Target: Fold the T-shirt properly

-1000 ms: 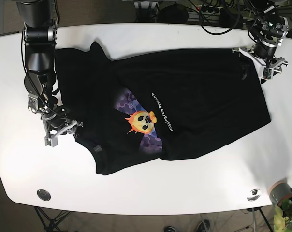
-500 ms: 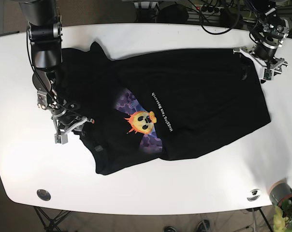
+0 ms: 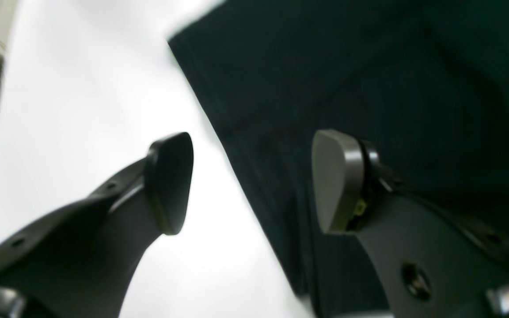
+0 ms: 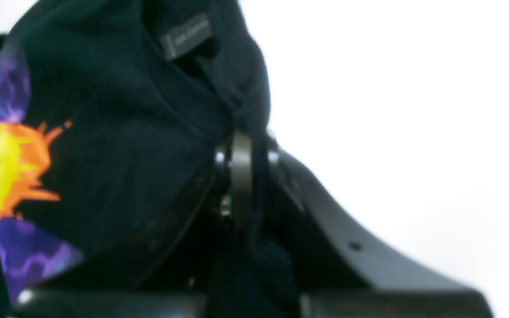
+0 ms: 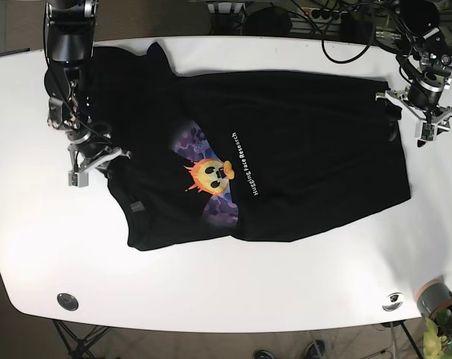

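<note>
A black T-shirt (image 5: 271, 164) was spread across the middle of a white table (image 5: 211, 292), its flame-and-face print (image 5: 211, 176) and a line of white lettering turned up, and its body reaching from the left side of the base view to the right. No container with visible contents was seen; only a small grey pot (image 5: 434, 295) stood at the table's near right corner, beside green leaves, and what it held could not be made out. Two round metal fittings (image 5: 67, 301) were set into the near edge of the tabletop. Cables and dark equipment were seen beyond the far edge, and carpet below the table.

The right gripper (image 5: 99, 161) was seen at the shirt's left edge in the base view. Only the right wrist view showed its fingers (image 4: 241, 176) pressed together with dark cloth pinched between them, and a small grey label (image 4: 187, 35) sewn at the neck just above.

The left gripper (image 5: 423, 120) lay at the shirt's right edge. In the left wrist view its fingertips (image 3: 336, 181) were seen spread wide, one over bare table and one over cloth, with the shirt's hem running between them and nothing held. That view was blurred.
</note>
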You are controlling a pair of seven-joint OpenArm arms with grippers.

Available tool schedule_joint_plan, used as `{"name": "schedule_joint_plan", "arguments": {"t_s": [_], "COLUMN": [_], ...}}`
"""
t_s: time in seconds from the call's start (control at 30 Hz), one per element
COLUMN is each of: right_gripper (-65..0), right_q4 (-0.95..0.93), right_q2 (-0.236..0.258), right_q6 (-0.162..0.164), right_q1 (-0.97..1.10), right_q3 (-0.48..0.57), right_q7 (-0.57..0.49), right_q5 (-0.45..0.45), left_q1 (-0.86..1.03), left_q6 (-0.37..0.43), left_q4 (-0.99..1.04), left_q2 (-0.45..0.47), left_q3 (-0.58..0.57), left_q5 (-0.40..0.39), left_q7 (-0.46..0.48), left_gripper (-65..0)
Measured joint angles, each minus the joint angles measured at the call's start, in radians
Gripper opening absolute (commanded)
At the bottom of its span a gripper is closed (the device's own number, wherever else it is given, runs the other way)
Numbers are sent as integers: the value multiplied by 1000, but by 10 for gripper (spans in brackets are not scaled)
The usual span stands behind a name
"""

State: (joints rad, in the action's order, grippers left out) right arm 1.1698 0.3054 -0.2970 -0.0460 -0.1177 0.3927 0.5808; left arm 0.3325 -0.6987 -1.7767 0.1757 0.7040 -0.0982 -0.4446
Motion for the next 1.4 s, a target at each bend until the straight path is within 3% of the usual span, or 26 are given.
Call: {"name": "schedule_joint_plan", "arguments": {"t_s": [0.2, 0.33, 0.57, 0.63, 0.8, 0.9, 1.03, 1.4], "right_gripper": [-629, -629, -614, -561, -266, -133, -113, -113], "right_q4": [169, 288, 399, 407, 405, 389, 328, 39], "right_q2": [-13, -50, -68, -75, -75, -66, -35, -2], "right_q6": [1, 8, 8, 9, 3, 6, 22, 10], "right_q1": [151, 261, 370, 377, 347, 307, 227, -84], "right_q3": [-84, -129, -134, -136, -138, -158, -171, -112], "right_q7": [84, 112, 142, 142, 153, 170, 170, 203], "right_q5": [0, -8, -12, -13, -15, -23, -35, -34], "left_q1": [-7, -46, -80, -100, -125, -122, -123, -119], "left_q6": [-2, -2, -2, -2, -2, -2, -2, -2], "left_q4": [51, 60, 106, 117, 124, 124, 124, 125], "left_q2": [-2, 17, 35, 35, 37, 35, 35, 35], "left_q3": [-5, 0, 5, 3, -1, -3, -5, -5], "left_q5": [16, 0, 14, 10, 8, 9, 8, 9], "left_q7": [-22, -5, -17, -12, -9, -11, -10, -9], "left_gripper": [-253, -253, -253, -251, -251, -251, -251, -253]}}
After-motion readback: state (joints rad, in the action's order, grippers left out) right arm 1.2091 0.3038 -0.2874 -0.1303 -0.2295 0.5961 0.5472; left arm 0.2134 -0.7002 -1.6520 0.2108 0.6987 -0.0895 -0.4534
